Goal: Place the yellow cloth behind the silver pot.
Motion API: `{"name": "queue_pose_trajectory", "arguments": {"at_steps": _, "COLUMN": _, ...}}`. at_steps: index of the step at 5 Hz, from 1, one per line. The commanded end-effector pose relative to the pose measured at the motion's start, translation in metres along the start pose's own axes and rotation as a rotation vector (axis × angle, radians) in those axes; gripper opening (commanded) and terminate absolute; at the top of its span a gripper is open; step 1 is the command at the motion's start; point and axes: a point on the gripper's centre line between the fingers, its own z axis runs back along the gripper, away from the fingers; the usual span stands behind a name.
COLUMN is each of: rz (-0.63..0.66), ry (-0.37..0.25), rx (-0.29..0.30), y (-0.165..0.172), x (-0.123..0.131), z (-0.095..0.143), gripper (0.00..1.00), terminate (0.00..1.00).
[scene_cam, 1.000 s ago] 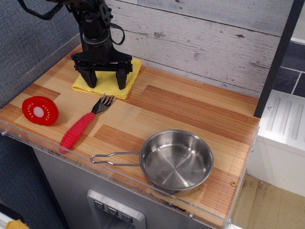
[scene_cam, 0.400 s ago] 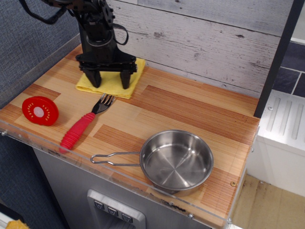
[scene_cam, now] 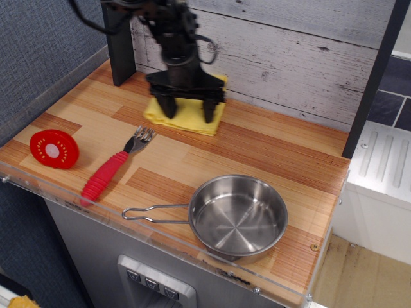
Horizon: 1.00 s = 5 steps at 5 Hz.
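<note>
Arm upright, jaws spread downward

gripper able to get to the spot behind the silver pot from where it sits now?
Probably yes. The gripper stands on the yellow cloth near the back wall, and the counter between it and the strip behind the silver pot looks bare; the fork lies off to the side.

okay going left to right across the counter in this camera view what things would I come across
Red disc → red-handled fork → yellow cloth with the gripper over it → silver pot.
</note>
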Motion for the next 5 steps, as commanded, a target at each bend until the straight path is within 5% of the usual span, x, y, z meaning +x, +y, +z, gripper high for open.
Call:
{"name": "queue_pose_trajectory", "arguments": {"at_steps": 1, "rz": -0.131, "ry": 0.077, "rx": -0.051, "y": -0.068, "x": -0.034, "z": -0.020, "gripper": 1.00, "terminate": 0.00}}
{"name": "queue_pose_trajectory", "arguments": {"at_steps": 3, "rz": -0.221, "ry": 0.090, "rx": -0.041, "y": -0.105, "x": -0.059, "z": -0.016, "gripper": 1.00, "terminate": 0.00}}
{"name": "queue_pose_trajectory", "arguments": {"at_steps": 5, "rz": -0.035, "ry": 0.101, "rx": -0.035, "y": -0.105, "x": -0.080, "z": -0.004, "gripper": 1.00, "terminate": 0.00}}
